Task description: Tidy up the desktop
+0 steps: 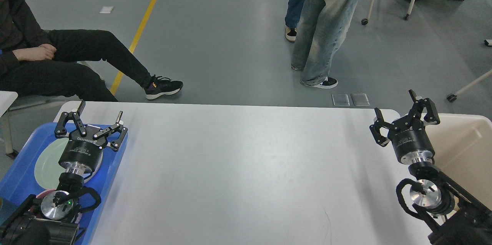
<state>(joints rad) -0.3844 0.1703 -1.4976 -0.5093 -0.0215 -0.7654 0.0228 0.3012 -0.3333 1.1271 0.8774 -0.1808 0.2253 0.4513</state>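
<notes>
Surface (246,168) lying centre of view, white, smooth, slightly glossy: judging it rigid, heavy, slippery, nothing on it to grip; only rounded edges offering hold, no need. Nothing loose showing on bare top.

My left hand (93,119) hovering over blue tray (115,160) at near left, fingers spread, holding nothing. Pale green plate (48,162) sitting in tray, partly under my wrist.

My right hand (403,112) hanging at right edge beside beige bin (461,141), fingers spread, empty.

People's legs, chair beyond far edge, well apart; nothing blocking reach.

Smooth, faintly glossy white desktop (238,168); shiny blue plastic tray (111,160); matt beige plastic bin (461,141).
</notes>
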